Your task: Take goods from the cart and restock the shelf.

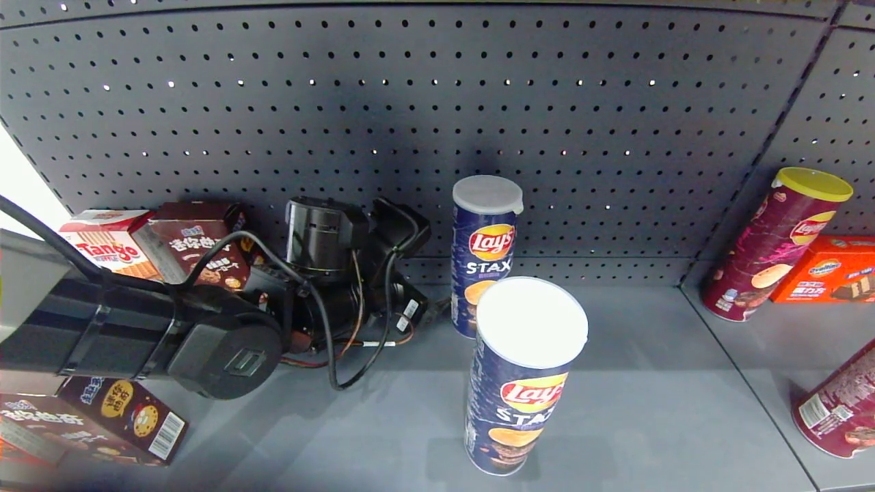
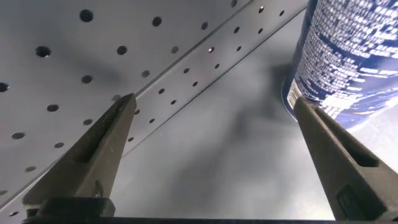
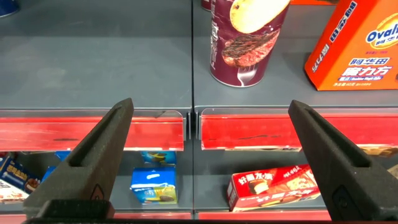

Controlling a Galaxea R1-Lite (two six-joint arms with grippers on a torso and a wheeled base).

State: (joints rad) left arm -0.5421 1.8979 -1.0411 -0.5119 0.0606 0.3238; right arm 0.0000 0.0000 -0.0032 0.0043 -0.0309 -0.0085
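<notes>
Two blue chip cans with white lids stand upright on the grey shelf [image 1: 649, 410]: one at the back by the pegboard [image 1: 484, 253], one nearer the front [image 1: 523, 376]. My left gripper [image 1: 434, 309] lies low on the shelf just left of the back can. In the left wrist view its fingers [image 2: 93, 162] are spread open around bare shelf, with the back blue can [image 2: 348, 56] just beyond one fingertip and not touched. My right gripper [image 3: 208, 124] is open and holds nothing, facing the shelf's front edge below a maroon can [image 3: 245, 43].
Brown and red cookie boxes [image 1: 198, 246] sit at the back left, with another brown box [image 1: 102, 417] at the front left. Maroon cans [image 1: 772, 246] and an orange box [image 1: 827, 270] fill the neighbouring bay. Red price strips [image 3: 261, 130] line the shelf's front edge.
</notes>
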